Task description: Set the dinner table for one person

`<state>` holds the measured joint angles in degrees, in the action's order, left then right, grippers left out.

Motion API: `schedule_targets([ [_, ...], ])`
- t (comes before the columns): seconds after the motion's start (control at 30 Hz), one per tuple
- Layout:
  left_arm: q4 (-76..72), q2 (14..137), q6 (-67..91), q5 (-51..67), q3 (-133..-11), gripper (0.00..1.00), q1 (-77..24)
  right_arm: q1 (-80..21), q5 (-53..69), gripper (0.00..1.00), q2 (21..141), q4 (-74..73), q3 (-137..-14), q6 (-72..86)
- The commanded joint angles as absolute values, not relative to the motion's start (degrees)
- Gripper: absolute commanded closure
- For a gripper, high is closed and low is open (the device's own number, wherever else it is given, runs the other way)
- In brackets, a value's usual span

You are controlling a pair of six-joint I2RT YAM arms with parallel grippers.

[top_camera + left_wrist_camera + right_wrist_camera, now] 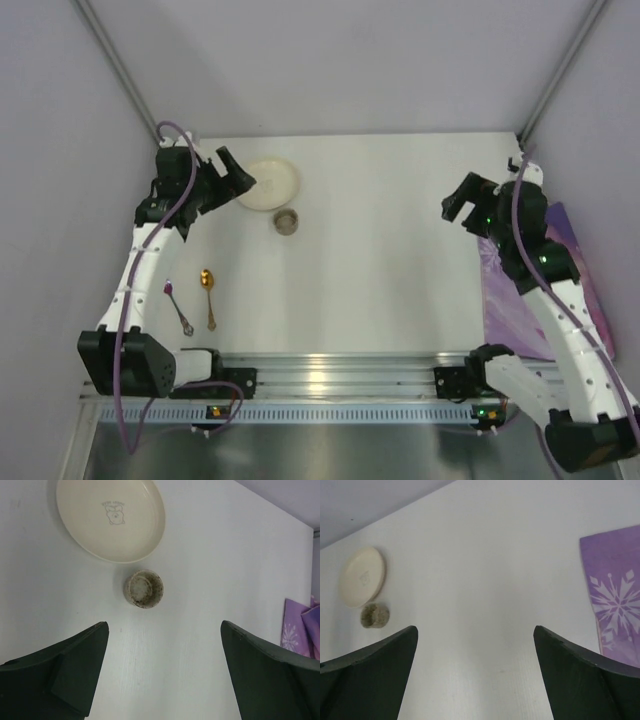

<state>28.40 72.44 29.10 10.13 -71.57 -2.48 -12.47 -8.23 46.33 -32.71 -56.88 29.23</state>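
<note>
The white dinner table [390, 250] carries a cream plate [268, 184] at the back left and a small speckled cup [287, 222] just in front of it. A gold spoon [208, 296] and a purple-handled utensil [178, 306] lie at the front left. A purple snowflake placemat [530, 300] lies at the right edge. My left gripper [236, 172] is open and empty beside the plate; its wrist view shows the plate [111, 517] and the cup [143, 588] ahead of it. My right gripper [458, 200] is open and empty above the table, left of the placemat [615, 595].
A ribbed aluminium rail [330, 375] runs along the near edge between the arm bases. Grey walls close in the back and both sides. The plate [362, 576] and cup [375, 615] show far off in the right wrist view.
</note>
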Motion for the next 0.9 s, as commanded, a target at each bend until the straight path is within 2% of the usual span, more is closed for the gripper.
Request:
schedule_targets([
  [0.0, 33.98, 75.14, 35.84, 17.49, -71.01, 0.01, -2.81, -10.56, -10.4, 0.0, 59.55, -39.53, -64.92, 25.42],
  [0.07, 34.62, 73.75, 36.04, 13.38, -69.97, 0.01, -6.74, -7.49, -7.31, 0.0, 69.89, -42.52, -67.75, 25.57],
  [0.17, 37.08, 70.93, 35.51, 9.41, -68.38, 0.01, -9.66, -3.97, -4.92, 0.0, 79.24, -45.26, -69.96, 26.89],
  [0.3, 39.9, 67.6, 35.95, 12.73, -65.05, 0.05, -10.63, -0.44, -10.88, 0.0, 86.73, -44.12, -70.75, 24.62],
  [0.47, 40.69, 62.41, 37.09, 11.52, -61.53, 0.05, -13.35, 9.38, -10.64, 0.0, 95.87, -43.68, -73.21, 22.59],
  [0.6, 42.18, 60.47, 37.7, 11.34, -61.61, 0.06, -13.45, 10.81, -10.81, 0.04, 100.36, -42.89, -73.65, 20.4],
  [0.8, 43.68, 60.73, 37.53, 10.9, -63.72, 0.06, -13.89, 11.6, -12.04, 0.18, 105.47, -40.96, -71.37, 20.65],
  [0.87, 44.21, 61.0, 37.09, 10.81, -64.68, 0.07, -13.97, 12.13, -12.04, 0.34, 106.52, -40.08, -70.14, 21.0],
])
